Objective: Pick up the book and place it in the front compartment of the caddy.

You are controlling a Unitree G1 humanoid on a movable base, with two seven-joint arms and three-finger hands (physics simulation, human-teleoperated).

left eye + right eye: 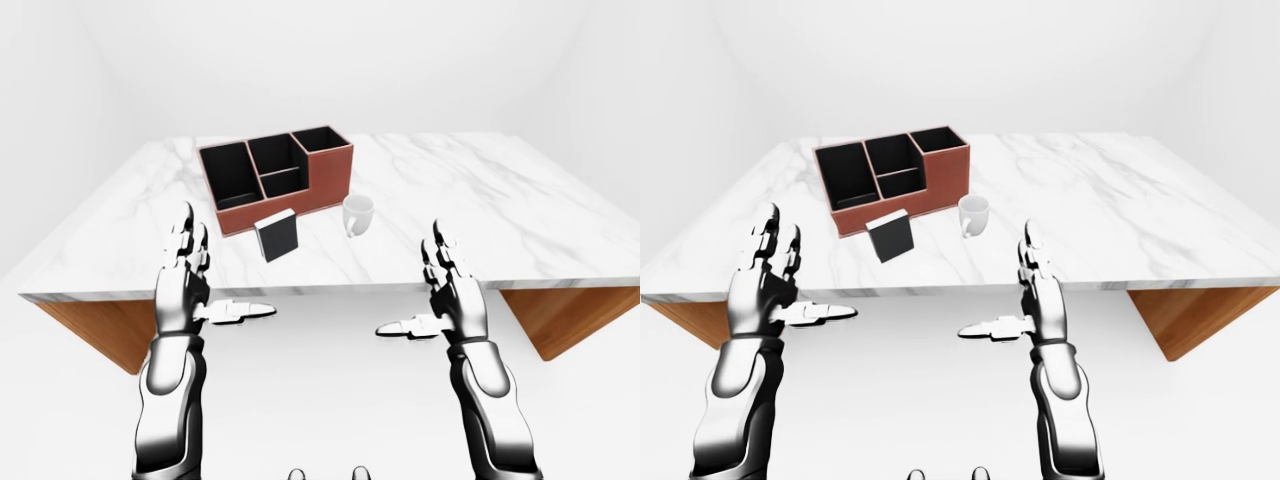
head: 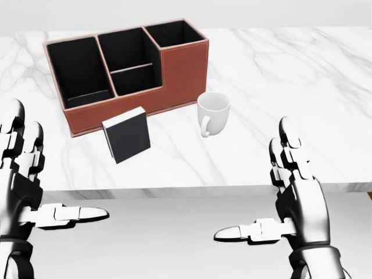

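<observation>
The book (image 2: pixel 127 135) stands on the marble bench (image 2: pixel 302 81), just below the brown caddy (image 2: pixel 186 70), white mug (image 2: pixel 213 113) to its right. Left hand (image 2: pixel 20 186) and right hand (image 2: pixel 299 197) hover below the bench edge, fingers spread, holding nothing.

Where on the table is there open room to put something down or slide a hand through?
The widest bare stretch of table lies right of the mug. A strip also runs along the table's near edge below the book. It is crowded where the book, mug and caddy cluster, with only a narrow gap between book and mug.
</observation>
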